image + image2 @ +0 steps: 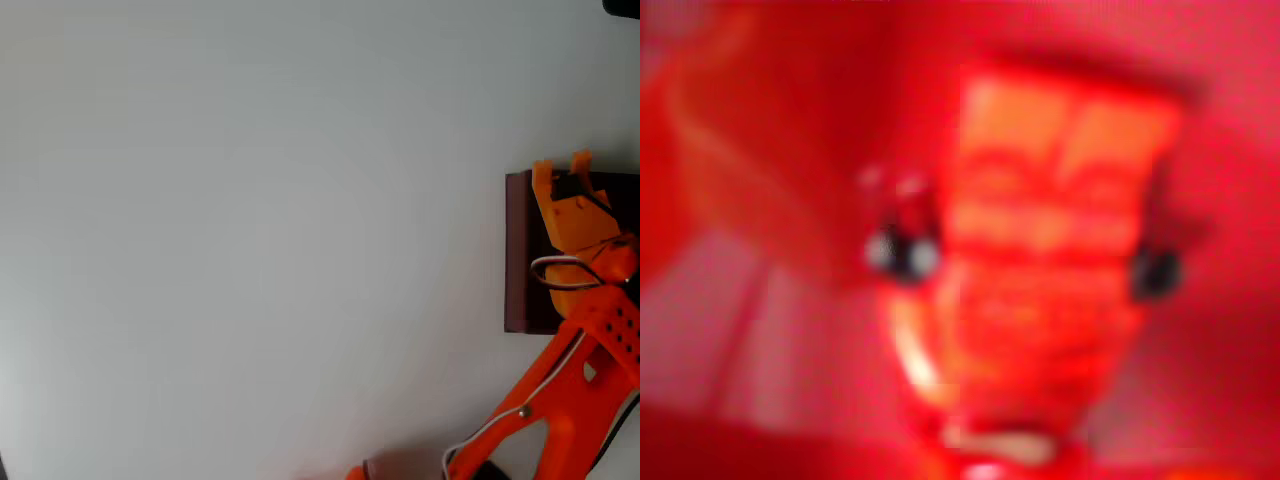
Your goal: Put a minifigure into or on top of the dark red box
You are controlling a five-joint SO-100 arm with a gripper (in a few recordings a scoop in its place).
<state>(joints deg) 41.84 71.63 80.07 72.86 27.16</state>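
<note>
The dark red box (520, 250) lies at the right edge of the overhead view, cut off by the frame, with a lighter red wall on its left. My orange gripper (562, 170) hangs over the box's far end, its two fingertips apart and reaching just past the top edge. The wrist view is very blurred and red all over. In it the minifigure (1050, 260) looms close, a red-orange body with small dark bits at its left and right sides, against a red surface. I cannot make out my fingers there, or whether they touch the figure.
The white table (250, 240) spreads out to the left of the box. My orange arm (570, 400) comes in from the bottom right corner with a white cable along it. A dark object (625, 6) shows at the top right corner.
</note>
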